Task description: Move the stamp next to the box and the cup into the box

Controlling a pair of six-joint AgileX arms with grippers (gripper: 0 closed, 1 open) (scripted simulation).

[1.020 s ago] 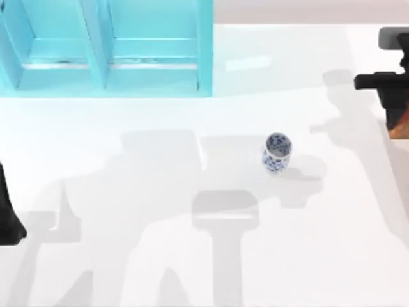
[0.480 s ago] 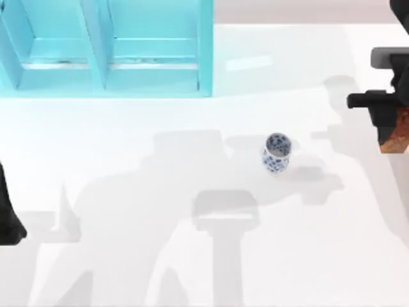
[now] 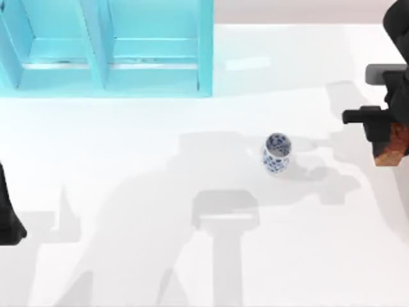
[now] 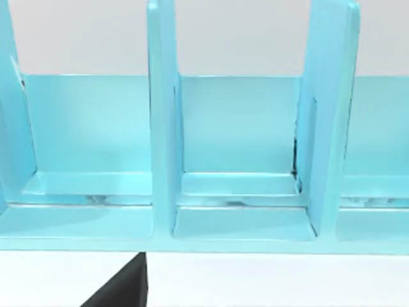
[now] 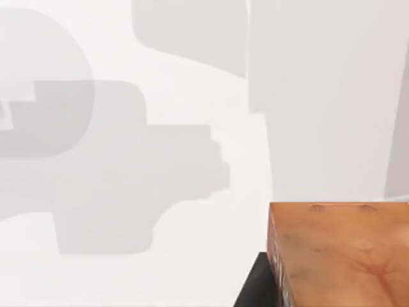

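At the table's right edge, the right gripper (image 3: 387, 137) carries the stamp (image 3: 391, 146).
Jaws clamp it; the cup (image 3: 277, 153) lies leftward.

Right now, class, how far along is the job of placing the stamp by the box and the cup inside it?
Nothing looks finished. In hand: the right pincer, at the table's right edge, holds the stamp off the table. Left to do: set the stamp down, then fetch the cup, which stands untouched mid-table. The left arm sits parked at the left edge, facing the turquoise shelf.
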